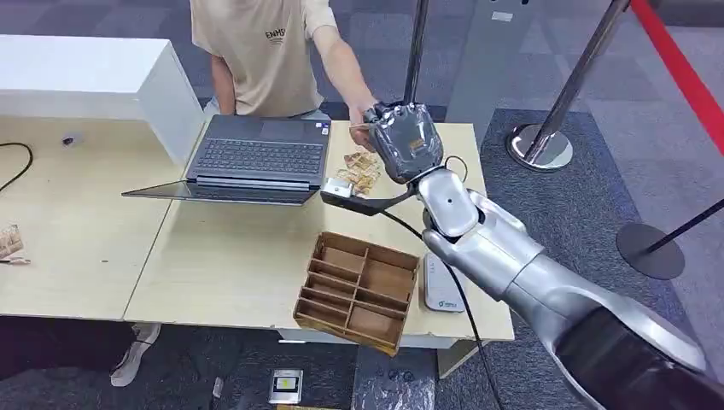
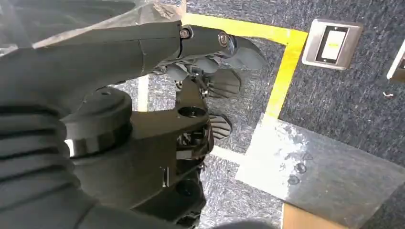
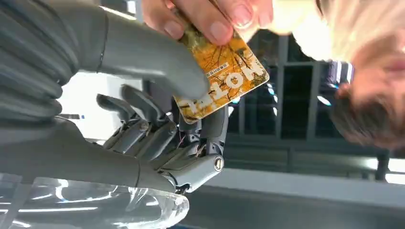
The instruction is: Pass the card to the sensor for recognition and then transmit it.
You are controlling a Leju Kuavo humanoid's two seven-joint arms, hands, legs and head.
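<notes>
My right hand (image 1: 408, 141) is raised over the far edge of the table (image 1: 230, 256), in front of a person (image 1: 265, 51). In the right wrist view its thumb (image 3: 153, 62) and a finger pinch an orange patterned card (image 3: 224, 76). The person's hand (image 3: 205, 19) grips the same card at its other end. From the head view the card (image 1: 359, 128) shows as a thin sliver between the two hands. A white sensor (image 1: 442, 286) lies flat on the table's near right corner. My left hand (image 2: 210, 71) hangs above the floor, fingers apart and holding nothing.
An open laptop (image 1: 256, 158) lies flat at the back of the table. Loose cards (image 1: 359, 171) lie beside it. A wooden divided tray (image 1: 359, 290) sits at the front edge. Stanchion bases (image 1: 540, 145) stand to the right.
</notes>
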